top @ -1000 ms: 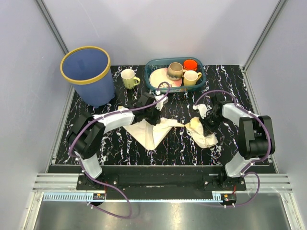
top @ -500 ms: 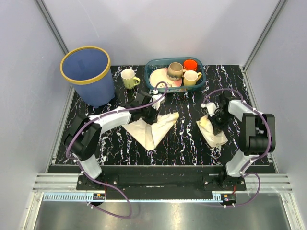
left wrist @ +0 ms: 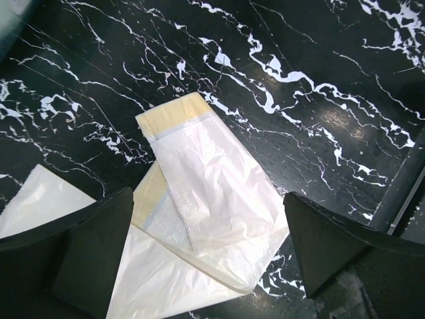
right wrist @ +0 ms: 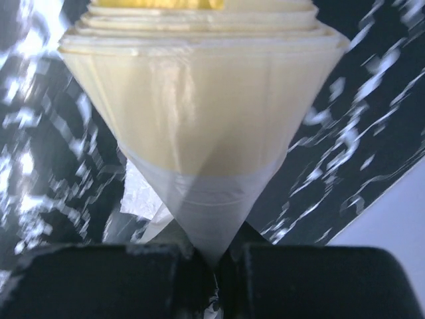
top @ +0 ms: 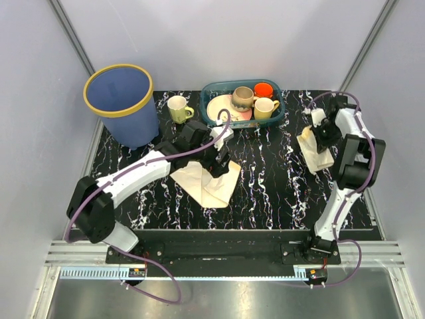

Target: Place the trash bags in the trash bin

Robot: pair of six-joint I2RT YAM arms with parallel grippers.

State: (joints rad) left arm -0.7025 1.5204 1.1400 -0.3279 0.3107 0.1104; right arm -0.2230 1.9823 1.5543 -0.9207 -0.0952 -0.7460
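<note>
My left gripper [left wrist: 209, 232] hung spread wide over the flat trash bag [left wrist: 216, 179] on the black marble table [left wrist: 332, 60]; my right gripper [right wrist: 214, 256] pinched a folded bag bundle [right wrist: 199, 113].

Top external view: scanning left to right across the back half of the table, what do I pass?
Trash bin → pale green mug → teal basket of dishes → folded trash bag, hanging from the shut right pincer.

Overhead view, plus two close wrist views onto tabletop [top: 265, 193].
</note>
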